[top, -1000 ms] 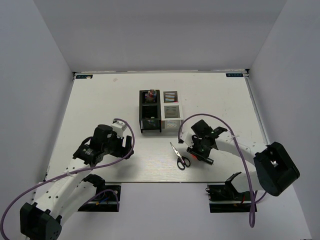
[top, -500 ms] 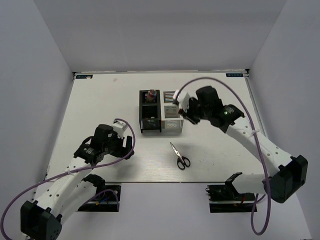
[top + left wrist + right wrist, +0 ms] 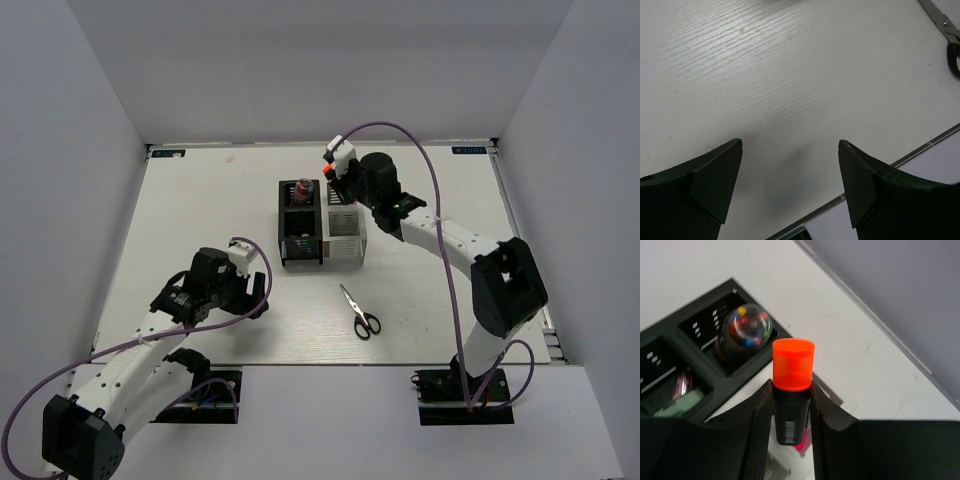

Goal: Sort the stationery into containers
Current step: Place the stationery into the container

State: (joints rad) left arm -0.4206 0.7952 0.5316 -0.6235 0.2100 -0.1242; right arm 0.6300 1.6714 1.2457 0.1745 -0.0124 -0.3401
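Right wrist view shows the right claw (image 3: 790, 405) pinched narrowly on the black barrel of the orange-capped marker (image 3: 793, 371), with the cap end sticking out past the fingertips. Gripping the barrel and leaving that end free looks meant to let the marker drop lengthwise into a compartment.

In the top view this claw hangs in the air at the far end of the white organiser (image 3: 342, 228), just right of the black organiser (image 3: 300, 225). The far white compartment lies under it, its slats still in view. A bit of pink (image 3: 801, 440) peeps out behind the marker, likely another marker's end already stowed.

The black organiser's far compartment holds a clear dome-ended tube (image 3: 742, 330) with coloured bits inside. Its near compartment holds a pink piece (image 3: 682, 382) and a pale-green piece (image 3: 675, 407), the green one partly cut off by a finger.

The scissors (image 3: 360, 312) lie flat on the counter (image 3: 200, 200), near of the organisers and unsorted. The left claw (image 3: 790, 175) hovers low over bare counter at the near left, spread wide and empty, presumably waiting. Only a blade and part of a handle of the scissors show at the edge of its view.
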